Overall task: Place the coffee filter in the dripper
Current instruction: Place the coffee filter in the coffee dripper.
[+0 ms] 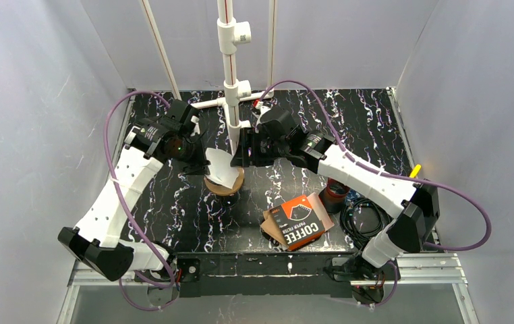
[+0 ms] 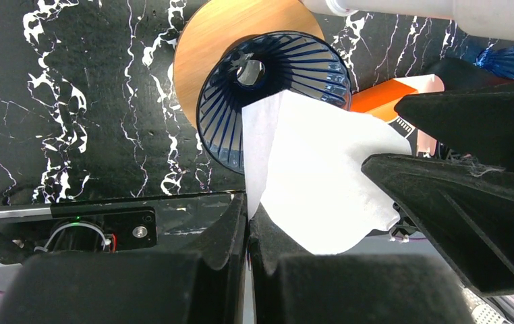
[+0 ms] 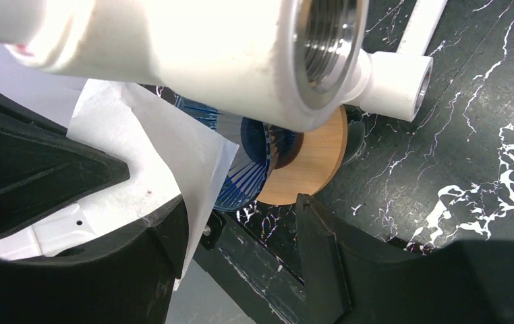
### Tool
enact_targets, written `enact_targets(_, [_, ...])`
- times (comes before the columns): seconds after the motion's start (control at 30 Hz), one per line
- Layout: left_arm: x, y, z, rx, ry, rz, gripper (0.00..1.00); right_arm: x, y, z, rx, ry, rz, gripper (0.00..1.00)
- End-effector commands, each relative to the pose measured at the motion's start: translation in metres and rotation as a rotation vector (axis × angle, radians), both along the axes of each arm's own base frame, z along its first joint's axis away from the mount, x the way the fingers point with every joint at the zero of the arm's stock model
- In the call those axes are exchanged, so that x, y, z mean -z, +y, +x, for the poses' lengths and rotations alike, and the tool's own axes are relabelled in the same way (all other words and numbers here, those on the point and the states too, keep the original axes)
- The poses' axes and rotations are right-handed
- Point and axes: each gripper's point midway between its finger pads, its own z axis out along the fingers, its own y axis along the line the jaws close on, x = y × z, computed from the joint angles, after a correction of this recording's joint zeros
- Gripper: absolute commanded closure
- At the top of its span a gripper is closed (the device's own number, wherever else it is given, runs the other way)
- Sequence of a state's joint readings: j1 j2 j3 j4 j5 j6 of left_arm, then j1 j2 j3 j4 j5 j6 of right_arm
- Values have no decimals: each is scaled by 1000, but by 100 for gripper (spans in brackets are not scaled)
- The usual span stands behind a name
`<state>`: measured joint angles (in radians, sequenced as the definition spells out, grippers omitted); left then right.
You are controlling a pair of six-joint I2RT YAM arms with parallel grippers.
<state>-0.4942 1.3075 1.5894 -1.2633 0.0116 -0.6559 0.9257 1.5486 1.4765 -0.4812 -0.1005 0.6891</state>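
A white paper coffee filter [image 1: 220, 167] hangs over the blue ribbed dripper [image 2: 268, 81] on its round wooden base [image 1: 224, 183]. My left gripper [image 2: 249, 210] is shut on the filter's [image 2: 322, 175] edge and holds it just above the dripper's rim. My right gripper [image 3: 241, 216] is open beside the filter [image 3: 153, 148]; its left finger touches the paper, and the dripper [image 3: 251, 162] and wooden base [image 3: 315, 158] lie beyond. In the top view the right gripper [image 1: 239, 150] is close to the right of the filter.
A white pipe stand [image 1: 229, 61] rises just behind the dripper; its fittings [image 3: 241, 47] crowd the right wrist view. An orange coffee filter pack [image 1: 298, 221] lies front right, with a dark cup [image 1: 335, 194] and black cable [image 1: 365, 223] further right.
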Motion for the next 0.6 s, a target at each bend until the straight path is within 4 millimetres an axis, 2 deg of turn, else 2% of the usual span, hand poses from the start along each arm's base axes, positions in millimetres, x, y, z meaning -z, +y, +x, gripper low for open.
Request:
enact_targets(0.0, [6, 1, -1, 17, 22, -4, 100, -5, -1, 7, 37, 15, 1, 35])
enact_targets(0.27, [20, 4, -1, 22, 64, 21, 100, 9, -2, 9, 41, 59, -43, 37])
enact_targets(0.57, [30, 11, 4, 4, 90, 54, 97, 12, -1, 12, 46, 86, -34, 37])
